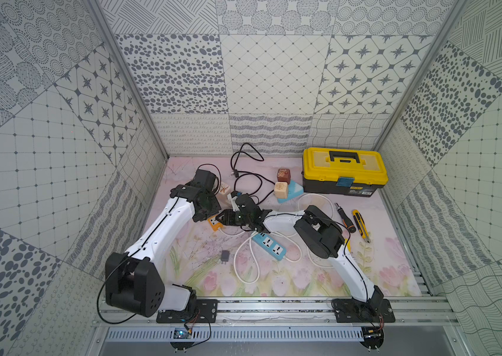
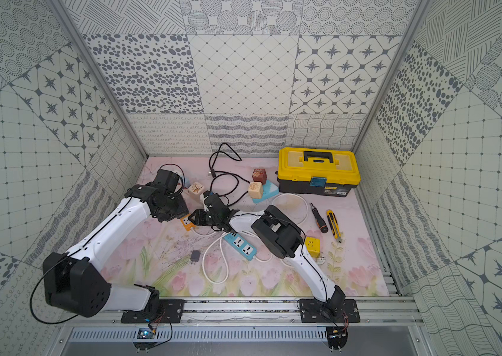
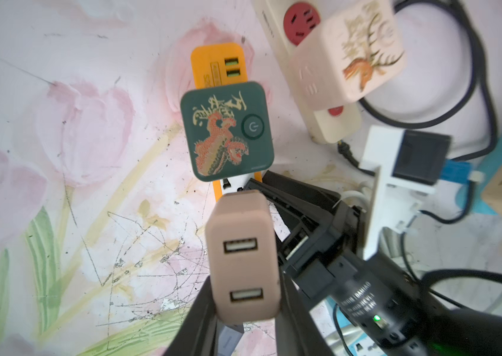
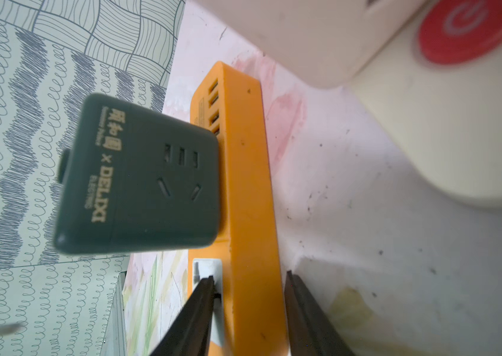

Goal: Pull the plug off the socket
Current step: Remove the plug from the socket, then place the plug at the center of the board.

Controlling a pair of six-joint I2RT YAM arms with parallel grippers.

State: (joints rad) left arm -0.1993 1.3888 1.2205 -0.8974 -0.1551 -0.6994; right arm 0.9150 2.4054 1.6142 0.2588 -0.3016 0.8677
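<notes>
We found the plug, a dusty-pink rounded plastic charger block with 2 USB ports (image 3: 240,255), pinched on its 2 long sides by the left hand (image 3: 245,277). It was held up well above the dark green square adapter cube with a gold and red print (image 3: 226,132). That cube sat plugged in the long orange plastic power strip (image 4: 243,185), which lay on the flower-printed worktop (image 3: 58,154). The right hand (image 4: 249,286) was clamped on the strip's 2 edges near its white socket (image 4: 205,268), in our judgement to keep it down. The charger's pins were fully out. We judged the charger light, stiff and rather smooth, so it could slip or twist. The flat sides, low near the pins, seemed the good place to hold, with a straight pull away from the strip's face. The strip looked light too and would rise if not held.
</notes>
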